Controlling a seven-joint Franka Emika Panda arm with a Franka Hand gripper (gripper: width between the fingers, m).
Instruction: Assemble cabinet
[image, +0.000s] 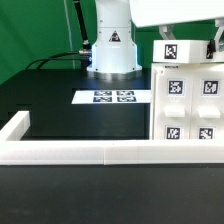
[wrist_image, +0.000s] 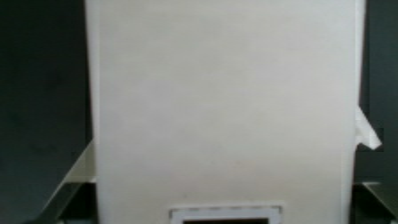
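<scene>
The cabinet (image: 187, 108) stands at the exterior view's right as a tall white box, with several black-and-white tags on its front. Its top section (image: 172, 52) carries at least two tags. My gripper (image: 188, 46) comes down from above and straddles that top section, one finger (image: 217, 42) on each side. In the wrist view the white cabinet piece (wrist_image: 214, 100) fills the whole gap between the fingers (wrist_image: 363, 132), its edges against both pads, with a tag's edge (wrist_image: 222, 213) showing. The gripper (wrist_image: 217, 170) is shut on this piece.
The marker board (image: 114, 97) lies flat on the black table left of the cabinet. A low white rim wall (image: 70, 152) runs along the front and up the left side. The arm's base (image: 112, 50) stands behind, with cables to its left.
</scene>
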